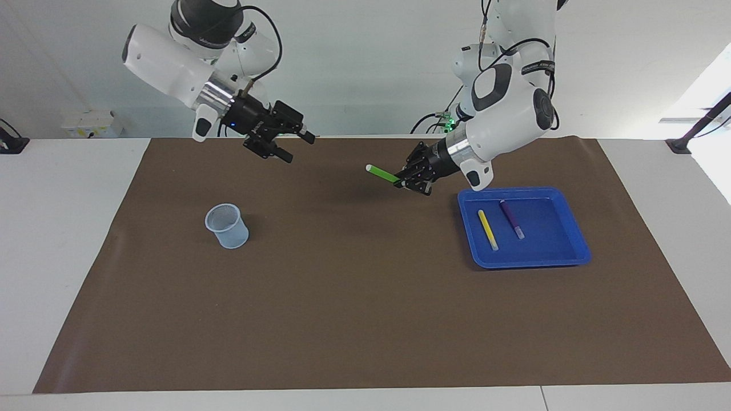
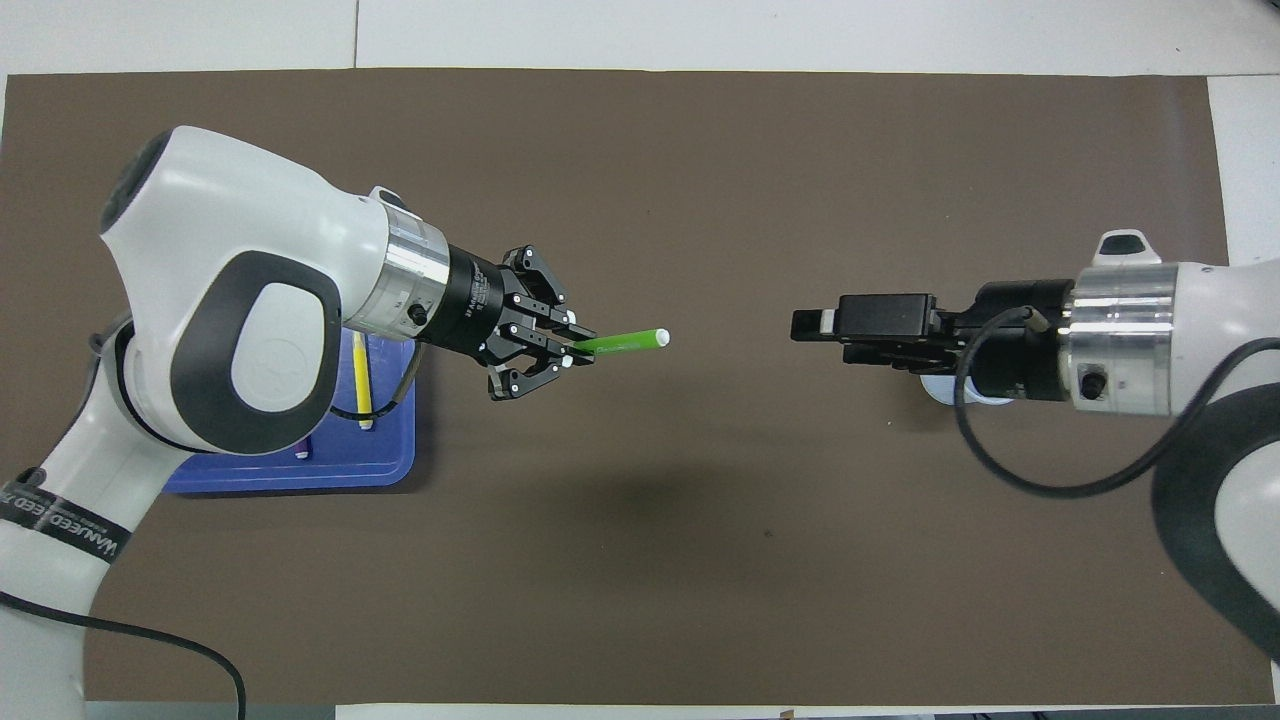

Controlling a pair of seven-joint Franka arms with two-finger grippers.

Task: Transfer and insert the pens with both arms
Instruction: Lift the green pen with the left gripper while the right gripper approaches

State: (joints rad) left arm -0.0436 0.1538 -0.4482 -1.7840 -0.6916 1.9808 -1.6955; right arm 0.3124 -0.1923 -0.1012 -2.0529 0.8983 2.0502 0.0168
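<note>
- Left gripper [image 1: 403, 184] pinches the green pen [image 1: 381, 173] in the air, beside the blue tray [image 1: 574, 254].
- Right gripper [image 1: 298, 146], fingers spread, hovers well apart.
- Yellow pen [image 1: 487, 229] and purple pen [image 1: 511, 218] lie in the tray.

Three pens [image 1: 382, 173], one tray [image 1: 562, 260], one cup [image 1: 227, 226].

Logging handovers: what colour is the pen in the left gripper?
Green pen with a whitish tip, in the left gripper; clearest in the overhead view.

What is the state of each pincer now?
Left pincer: closed on the green pen, over the mat.
Right pincer: open, holding nothing.
</note>
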